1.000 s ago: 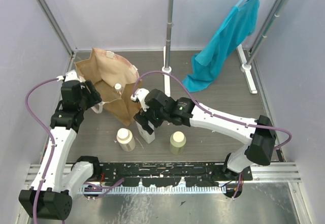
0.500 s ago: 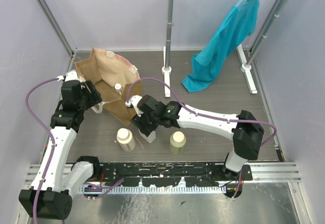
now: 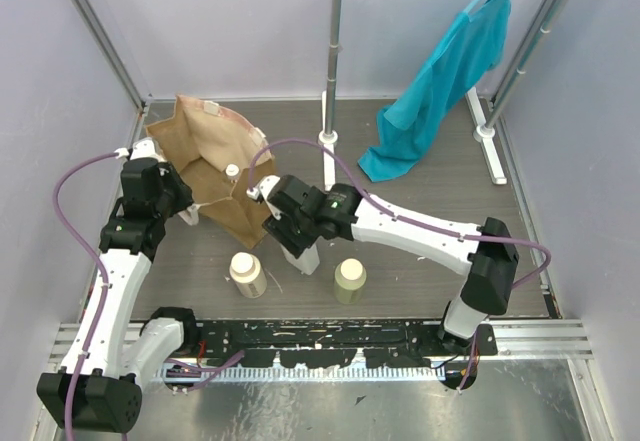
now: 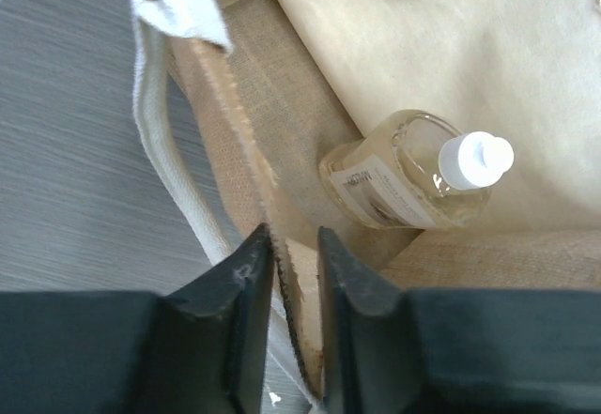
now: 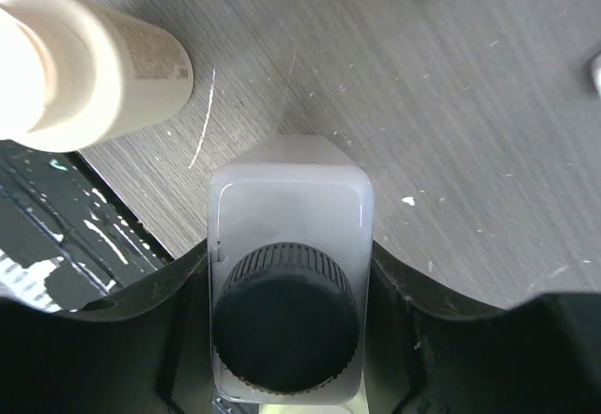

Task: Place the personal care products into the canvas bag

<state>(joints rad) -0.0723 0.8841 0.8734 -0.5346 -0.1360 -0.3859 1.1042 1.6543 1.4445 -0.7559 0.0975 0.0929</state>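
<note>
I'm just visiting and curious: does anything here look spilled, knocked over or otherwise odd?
Nothing looks spilled. The amber bottle stands upright inside the canvas bag, and the teal garment hangs crookedly from the rack, its lower end resting on the table. The cream bottle, olive bottle and white bottle stand upright.

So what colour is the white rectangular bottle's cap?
Black ribbed cap; right wrist view shows it best.

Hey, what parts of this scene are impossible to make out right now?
- Top view: right hand covers most of the white bottle.
- Left wrist view: amber bottle label print too small to read.
- Right wrist view: cream bottle cut off by the left edge.
</note>
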